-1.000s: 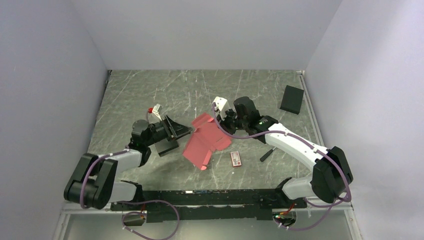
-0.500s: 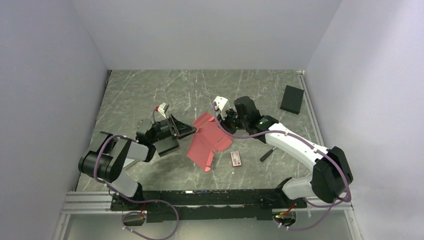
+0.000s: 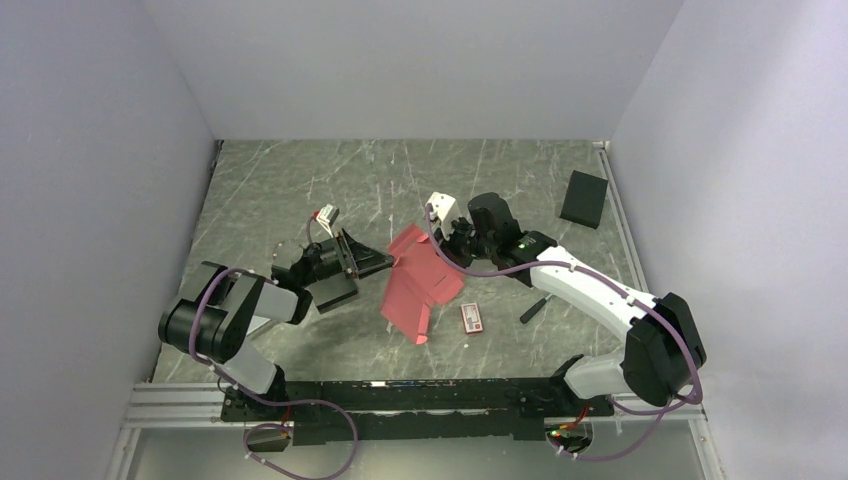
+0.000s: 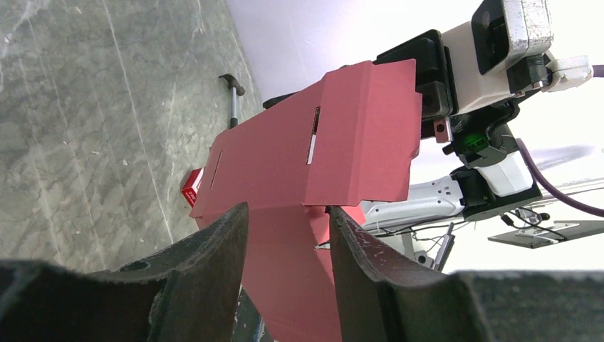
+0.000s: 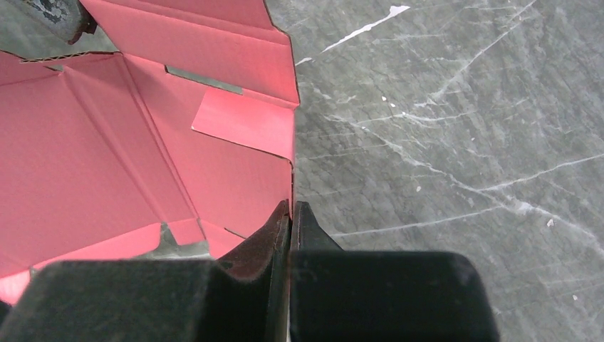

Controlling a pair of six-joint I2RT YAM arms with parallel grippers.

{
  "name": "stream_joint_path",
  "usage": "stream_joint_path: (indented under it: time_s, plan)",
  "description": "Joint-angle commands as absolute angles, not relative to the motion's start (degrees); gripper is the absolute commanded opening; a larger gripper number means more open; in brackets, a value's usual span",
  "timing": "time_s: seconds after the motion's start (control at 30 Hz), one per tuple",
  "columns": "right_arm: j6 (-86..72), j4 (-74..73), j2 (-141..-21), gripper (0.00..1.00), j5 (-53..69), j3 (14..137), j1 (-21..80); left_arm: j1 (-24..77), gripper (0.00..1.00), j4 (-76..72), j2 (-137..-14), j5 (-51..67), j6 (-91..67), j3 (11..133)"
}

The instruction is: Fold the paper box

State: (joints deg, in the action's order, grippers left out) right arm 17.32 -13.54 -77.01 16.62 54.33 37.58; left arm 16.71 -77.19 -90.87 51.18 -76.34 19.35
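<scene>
The paper box [image 3: 420, 280] sits about mid-tabletop [image 3: 300, 180], a touch right of centre. It's a half-formed pink sheet, propped up rather than lying flat. Its long axis runs from the far end, by the right claw [image 3: 455, 245], down toward the near edge. That claw is pinched fully closed on the sheet's edge, and from its own wrist camera we can see the card clamped between the fingers.

The left claw [image 3: 368, 262] is about halfway open and has hold of nothing. It's right up against the box's left long side, so the box lies just to its right. In its own view a pink panel runs down through the gap between the jaws. That makes the left arm the free one to work that side, we reckon.

What we can't tell is whether the left fingers actually touch the card, or whether the near end rests on the tabletop. Also around are a little red-and-white packet [image 3: 471, 317] near the box's near-right corner and a black box [image 3: 584, 198] toward the far right corner.
</scene>
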Motion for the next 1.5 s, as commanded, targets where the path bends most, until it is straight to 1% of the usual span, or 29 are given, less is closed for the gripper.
stream_joint_path:
  time_s: [0.0,0.17,0.47,0.6,0.7,0.9,1.0,1.13,1.47]
  plan:
    - [16.95,-10.98,-76.50,0.00,16.52,55.72,37.61,16.95,0.51,-80.95,-89.74,52.72,-77.47,20.13]
    - [17.03,-10.99,-76.80,0.00,15.59,55.72,37.62,16.96,0.53,-80.23,-89.70,53.66,-77.91,19.94]
    - [17.10,-10.77,-76.99,0.00,14.57,55.73,37.57,18.59,0.55,-70.83,-87.67,54.20,-74.48,21.94]
    - [17.29,-10.80,-76.58,0.00,15.46,55.53,37.62,18.72,0.55,-67.16,-87.02,53.09,-72.80,22.33]
    - [17.48,-10.80,-76.46,0.00,15.64,55.55,37.62,18.65,0.54,-70.69,-87.82,52.16,-74.54,22.17]
    - [17.71,-10.81,-76.14,0.00,15.56,55.38,37.61,17.65,0.56,-85.67,-91.58,49.39,-83.00,20.17]
    - [17.84,-10.80,-76.02,0.00,15.60,55.37,37.62,17.36,0.56,-87.57,-92.45,48.18,-84.51,19.35]
    - [17.84,-10.79,-75.91,0.00,15.82,55.33,37.62,17.27,0.55,-81.61,-90.66,46.75,-82.21,18.97]
    - [17.84,-10.80,-76.01,0.00,15.90,55.37,37.62,17.31,0.50,-61.05,-82.74,47.02,-74.15,21.82]
